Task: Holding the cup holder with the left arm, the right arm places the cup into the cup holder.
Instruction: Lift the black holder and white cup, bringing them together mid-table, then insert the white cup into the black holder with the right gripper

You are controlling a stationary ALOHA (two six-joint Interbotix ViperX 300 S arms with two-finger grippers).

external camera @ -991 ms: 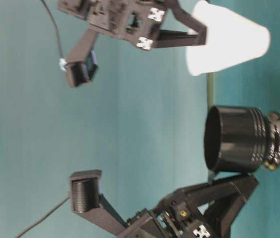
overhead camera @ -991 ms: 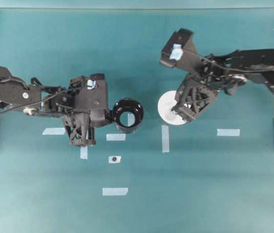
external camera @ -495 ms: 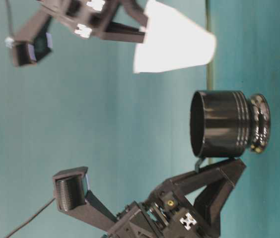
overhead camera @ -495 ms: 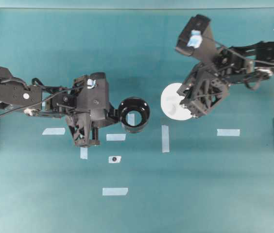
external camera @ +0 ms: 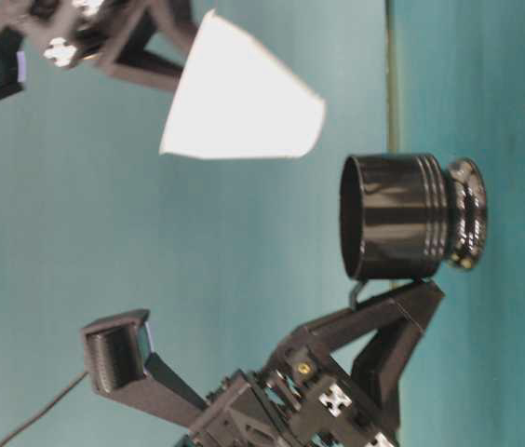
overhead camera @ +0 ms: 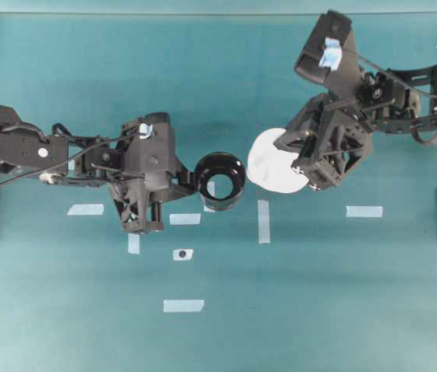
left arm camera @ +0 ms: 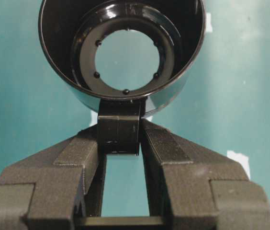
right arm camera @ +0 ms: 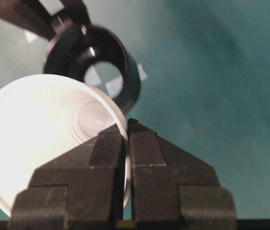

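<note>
The glossy black cup holder [overhead camera: 220, 180] is held off the table, mouth up, by my left gripper [overhead camera: 187, 182], which is shut on its short side tab [left arm camera: 119, 129]. The left wrist view looks through the holder's open ring [left arm camera: 80, 52] to the table. The white cup [overhead camera: 269, 167] hangs tilted to the right of the holder, apart from it. My right gripper [overhead camera: 300, 167] is shut on the cup's rim wall [right arm camera: 124, 143]. In the table-level view the cup [external camera: 239, 107] sits higher than the holder [external camera: 397, 216], small base toward it.
Pale tape strips lie on the teal table: one [overhead camera: 263, 221] below the cup, one [overhead camera: 364, 211] to the right, one [overhead camera: 184, 305] toward the front, others [overhead camera: 86, 209] under the left arm. A small black dot [overhead camera: 181, 254] sits on a tape patch.
The right arm has lifted the cup, tilting it. The left arm has raised the holder and shifted it slightly right.
</note>
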